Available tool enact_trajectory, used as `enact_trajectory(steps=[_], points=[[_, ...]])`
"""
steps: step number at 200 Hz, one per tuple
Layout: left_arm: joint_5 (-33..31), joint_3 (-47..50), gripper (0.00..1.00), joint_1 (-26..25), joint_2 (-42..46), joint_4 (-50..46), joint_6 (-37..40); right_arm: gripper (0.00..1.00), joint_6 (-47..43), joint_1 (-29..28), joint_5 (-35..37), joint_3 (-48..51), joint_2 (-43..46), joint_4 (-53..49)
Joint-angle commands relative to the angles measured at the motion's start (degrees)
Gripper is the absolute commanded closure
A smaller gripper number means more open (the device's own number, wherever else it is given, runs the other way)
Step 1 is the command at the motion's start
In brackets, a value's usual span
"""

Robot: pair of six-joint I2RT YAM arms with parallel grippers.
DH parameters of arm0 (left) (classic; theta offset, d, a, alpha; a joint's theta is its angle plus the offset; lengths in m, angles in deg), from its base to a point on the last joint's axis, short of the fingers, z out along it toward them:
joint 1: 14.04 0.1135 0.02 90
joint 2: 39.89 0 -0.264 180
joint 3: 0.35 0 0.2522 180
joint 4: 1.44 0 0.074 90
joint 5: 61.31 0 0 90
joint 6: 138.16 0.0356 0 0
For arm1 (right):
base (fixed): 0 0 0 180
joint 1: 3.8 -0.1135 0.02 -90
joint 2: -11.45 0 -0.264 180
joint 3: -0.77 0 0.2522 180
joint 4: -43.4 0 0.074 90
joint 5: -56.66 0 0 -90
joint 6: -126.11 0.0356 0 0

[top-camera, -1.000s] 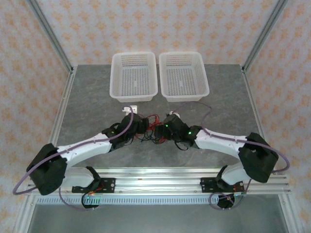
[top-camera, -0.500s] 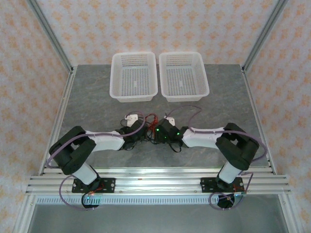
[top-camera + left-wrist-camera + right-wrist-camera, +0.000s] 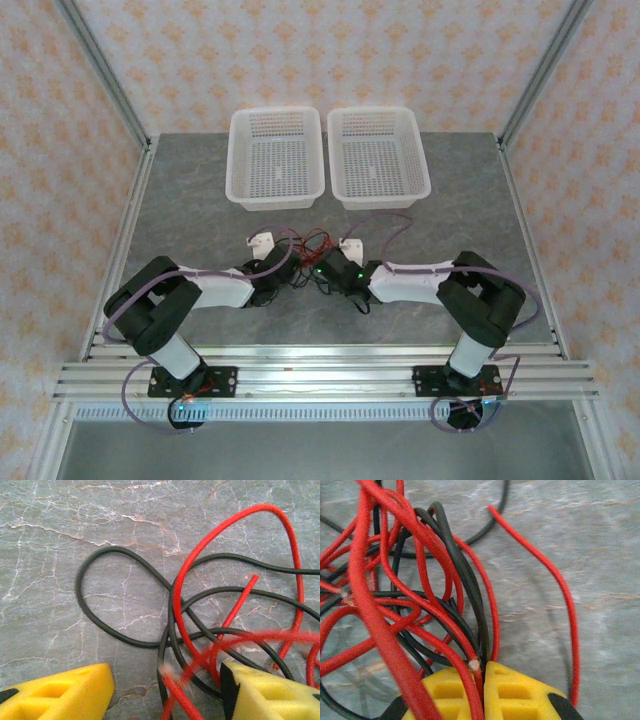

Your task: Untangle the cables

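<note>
1. Nearest us, our white-and-black left arm (image 3: 215, 290) and right arm (image 3: 412, 282) are rising from the silver aluminium rail (image 3: 320, 372) at the near edge of the grey marbled bench (image 3: 180, 200). Both are folding inward toward the middle.
2. Our left hand (image 3: 285, 272) (image 3: 165, 695) is standing open. Its yellow fingers (image 3: 55, 695) are spread wide over the bench, with loops of the thin red and black cables (image 3: 200, 605) lying between them.
3. Our right hand (image 3: 322, 272) (image 3: 484, 672) is closed, its yellow fingers (image 3: 517, 695) pressing together and pinching a red strand of the cables (image 3: 420, 580) at their seam.
4. The cables (image 3: 310, 245) are lying tangled on the bench, between and just beyond the two hands.
5. Farthest away, two white perforated plastic baskets (image 3: 277, 160) (image 3: 378, 155) are sitting side by side, well apart from the cables.
</note>
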Motion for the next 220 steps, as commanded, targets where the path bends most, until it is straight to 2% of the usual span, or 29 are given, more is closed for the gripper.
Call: enact_trajectory(steps=[1,34,64,81,104,132,200,220], points=[[-3.66,3.0,0.36,3.01,-0.34,-8.84,-1.8,1.0,-3.84,0.8,9.97,0.5,1.96,-12.09],[-4.43,1.7,0.35,3.19,2.02,-11.56,-2.43,0.99,-6.0,1.35,14.11,-0.62,3.2,-15.71],[-4.75,2.08,0.35,3.87,5.67,-13.21,-2.97,0.86,-5.92,1.57,16.49,-1.35,3.85,-18.5],[-4.6,2.36,0.34,4.03,8.45,-14.06,-3.05,0.76,-5.74,1.66,16.52,-1.25,4.76,-19.0],[-3.8,2.11,0.34,4.0,12.93,-15.47,-2.51,0.68,-5.3,2.05,15.59,-1.0,7.02,-19.36],[-1.17,0.56,0.32,3.99,18.41,-17.09,0.38,0.6,-5.51,2.42,11.21,-0.43,12.53,-17.63],[14.03,-3.97,0.29,2.61,26.96,-17.27,8.86,0.55,-4.2,7.04,-7.18,5.32,30.79,-6.46],[18.85,-5.21,0.29,2.58,28.78,-17.79,9.7,0.54,-4.45,7.55,-11.22,6.17,33.29,-3.48]])
